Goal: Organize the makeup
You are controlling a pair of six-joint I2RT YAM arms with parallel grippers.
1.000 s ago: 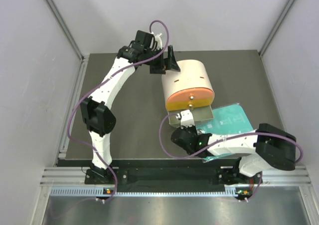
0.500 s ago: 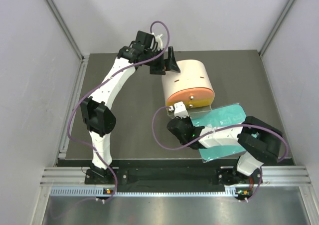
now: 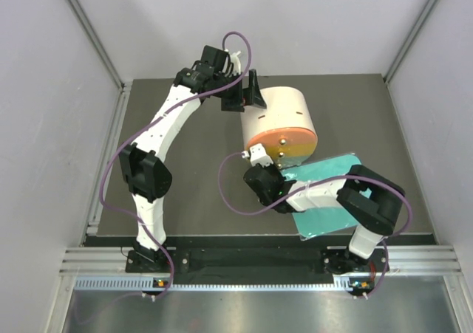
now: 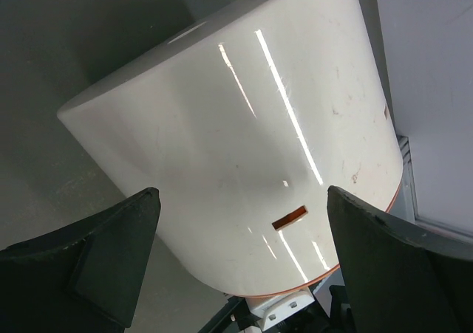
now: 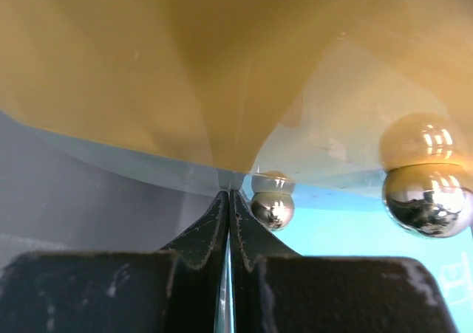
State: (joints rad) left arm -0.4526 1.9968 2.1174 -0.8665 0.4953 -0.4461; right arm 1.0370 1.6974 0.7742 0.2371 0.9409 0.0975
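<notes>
No makeup shows; it is perhaps hidden inside the cream box (image 3: 284, 115) at centre, and likely light, rigid and slick, best pinched across each body. Left gripper (image 3: 247, 95) gapes around the box's far end; right gripper (image 5: 228, 200) is clenched on nothing visible beside a knob (image 5: 272, 209)

The makeup is out of sight in all three views: no tube, compact or small case can be made out. What shows is the cream cylindrical box (image 3: 284, 115), lying on its side on the dark table (image 3: 192, 163) with its orange end face turned toward the near edge. Seen close, that glossy face carries two small chrome ball knobs (image 5: 272, 210), each mirrored in the surface above it. The face looks closed flat. Whether the makeup lies inside the box cannot be told from these views.
</notes>
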